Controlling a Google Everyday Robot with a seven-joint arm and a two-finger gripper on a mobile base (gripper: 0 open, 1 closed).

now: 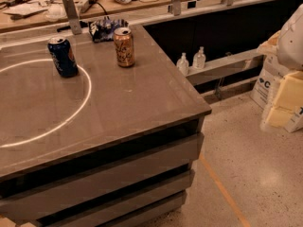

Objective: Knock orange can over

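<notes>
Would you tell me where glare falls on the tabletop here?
Camera view: a bright ring-shaped reflection curves across the glossy grey tabletop, passing the dark blue can; the orange-tan aluminium can stands outside it; the gripper is partly in view at the right edge.

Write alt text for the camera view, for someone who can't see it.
An orange can stands upright near the back edge of a grey counter, with a dark blue can upright to its left. The pincer is partly in view at the right edge.

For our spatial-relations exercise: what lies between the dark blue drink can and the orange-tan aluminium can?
Bare grey tabletop in the camera view; the end effector is partly in view at the right edge.
</notes>
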